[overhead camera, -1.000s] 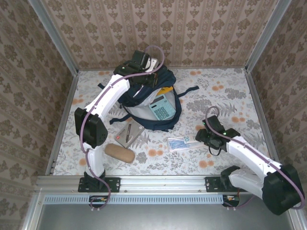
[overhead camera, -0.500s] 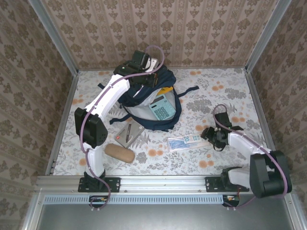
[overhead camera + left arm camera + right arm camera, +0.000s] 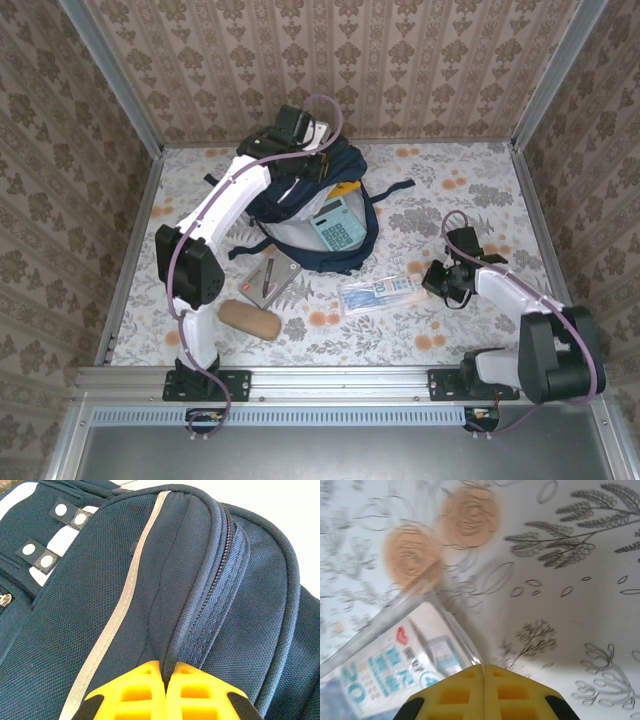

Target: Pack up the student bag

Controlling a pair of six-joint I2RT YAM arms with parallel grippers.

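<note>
- Slippage is the nearest risk: the right end effector point(image 3: 484, 672) is pinched fully together on nothing more than the thin corner of the clear packet point(image 3: 385, 665); with so little film caught, a quick lift or swing may pull it free, and the packet would drop back onto the desk point(image 3: 470, 190)
- Packet shape adds to this; it lies flat on the desk, apart from the bag's mouth; carried by one corner it will likely hang and sway, so its free end could catch the bag's front rim and fold instead of sliding in
- Loose items wait on the near left: a brown case point(image 3: 249, 319) and a notebook point(image 3: 268, 277) with a pen on top; a low sweep of either arm could knock them, and the pen looks free to roll off
- Mid-desk toward the back sits the student bag point(image 3: 350, 170), mouth open to the near side with pale lining showing; a teal calculator point(image 3: 336, 224) lies in the opening and takes up part of it, so the packet might land on it and slide back out
- Farthest back, the left end effector point(image 3: 166, 667) is clamped tight on a fold of navy fabric beside the zip at the bag's top; if that fold slips, the flap may sag over the mouth; a harder pull could drag or tip the soft bag
</note>
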